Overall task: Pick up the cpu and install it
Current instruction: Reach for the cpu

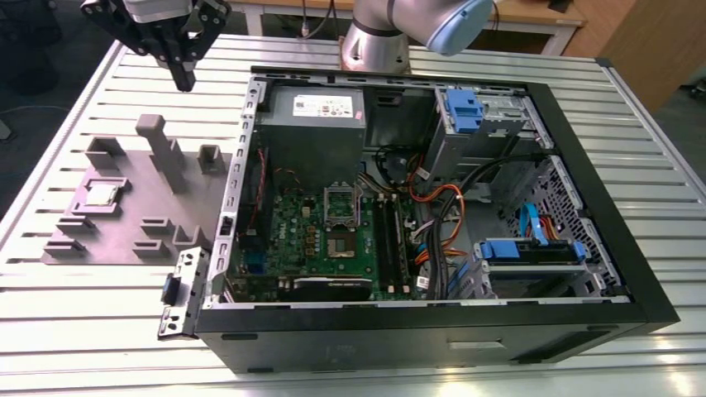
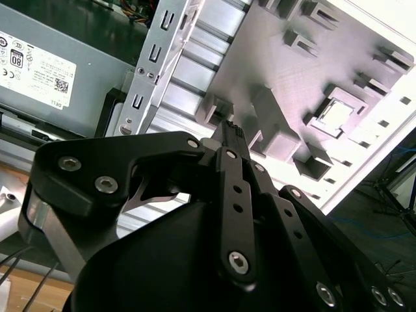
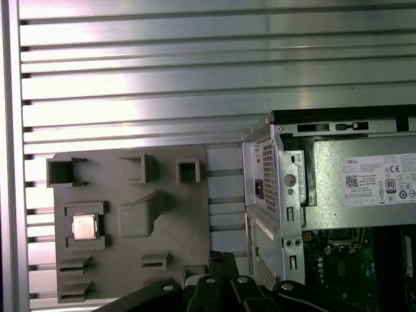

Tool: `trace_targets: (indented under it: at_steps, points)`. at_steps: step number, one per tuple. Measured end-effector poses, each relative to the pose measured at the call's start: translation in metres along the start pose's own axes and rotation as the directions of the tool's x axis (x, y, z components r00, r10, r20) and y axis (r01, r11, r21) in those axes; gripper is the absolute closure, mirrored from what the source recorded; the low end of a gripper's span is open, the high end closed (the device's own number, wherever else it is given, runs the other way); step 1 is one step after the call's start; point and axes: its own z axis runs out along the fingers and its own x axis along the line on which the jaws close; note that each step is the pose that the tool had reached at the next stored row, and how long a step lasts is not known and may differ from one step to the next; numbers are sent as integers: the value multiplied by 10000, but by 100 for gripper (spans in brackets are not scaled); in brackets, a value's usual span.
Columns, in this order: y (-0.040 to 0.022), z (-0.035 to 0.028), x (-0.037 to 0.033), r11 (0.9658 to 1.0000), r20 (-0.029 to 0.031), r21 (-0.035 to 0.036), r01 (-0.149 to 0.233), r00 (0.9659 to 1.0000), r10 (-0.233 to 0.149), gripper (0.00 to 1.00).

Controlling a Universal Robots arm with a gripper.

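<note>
The cpu point(image 1: 102, 194) is a small silvery square chip lying flat in a recess of a grey holder plate point(image 1: 116, 244), on the exterior view's left. It also appears in both wrist views as the cpu point(image 2: 338, 112) and the cpu point(image 3: 84, 227). My gripper point(image 1: 184, 81) hangs well above the table, beyond the plate's far side and apart from the chip. Its black fingers point(image 2: 231, 140) are shut together with nothing between them. The green motherboard point(image 1: 314, 236) lies inside the open computer case, with its socket point(image 1: 337, 241) uncovered and the metal frame point(image 1: 340, 201) swung up.
The open black case point(image 1: 441, 331) takes up the middle and right of the slatted metal table point(image 1: 66, 322). A grey power supply box point(image 1: 314, 124), blue drive brackets point(image 1: 530, 251) and cables sit inside. Upright grey posts point(image 1: 165, 153) rise from the holder plate near the chip.
</note>
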Motion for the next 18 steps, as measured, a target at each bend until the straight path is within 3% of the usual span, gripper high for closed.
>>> trace_targets:
  at_steps: [18]
  points:
    - [-3, 7, 32, 10000, 0, 0, 0, 10000, 0, 90]
